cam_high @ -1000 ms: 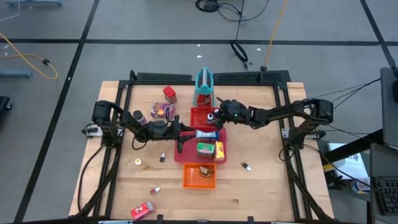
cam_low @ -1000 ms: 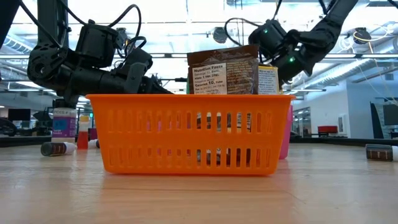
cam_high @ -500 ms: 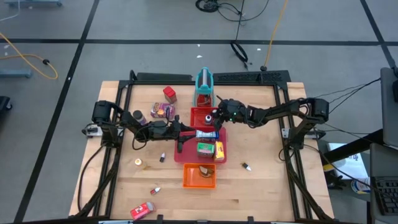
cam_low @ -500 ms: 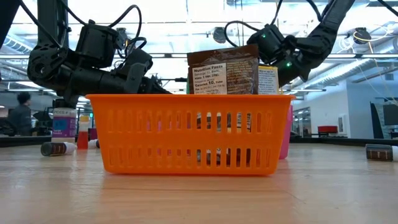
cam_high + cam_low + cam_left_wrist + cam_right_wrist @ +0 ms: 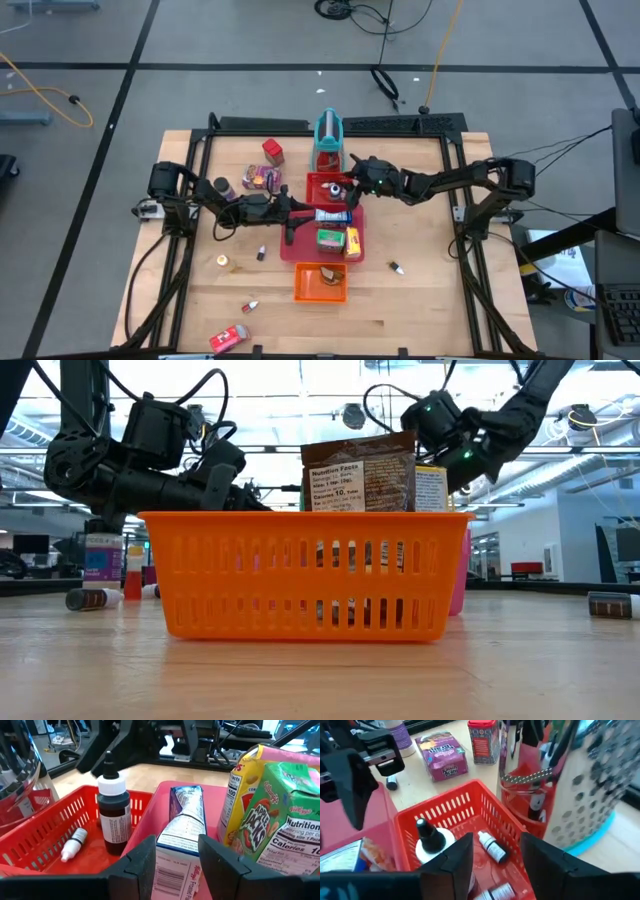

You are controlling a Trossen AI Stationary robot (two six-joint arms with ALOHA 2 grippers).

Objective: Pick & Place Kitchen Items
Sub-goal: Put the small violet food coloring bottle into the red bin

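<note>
My left gripper (image 5: 298, 215) (image 5: 177, 865) is open at the left rim of the pink-red tray (image 5: 288, 250). Its fingers stand on either side of the blue-white box (image 5: 180, 832), which lies in that tray; whether they touch it, I cannot tell. A green box (image 5: 290, 815) and a yellow box (image 5: 352, 243) stand beside it. My right gripper (image 5: 350, 186) (image 5: 497, 865) hangs open above the red basket (image 5: 447, 805). In that basket, a dark white-capped bottle (image 5: 427, 837) stands and a tiny dropper bottle (image 5: 492, 847) lies.
The teal stand (image 5: 328, 135) rises just beyond the red basket. An orange basket (image 5: 320, 283) sits nearer, with a brown packet (image 5: 358, 470) in it. A red box (image 5: 272, 150), pink-purple packet (image 5: 260, 178) and purple can (image 5: 222, 187) stand on the far left. Tiny bottles (image 5: 260, 253) (image 5: 397, 268) lie on the wood.
My right gripper has stayed about where it was over the red basket.
</note>
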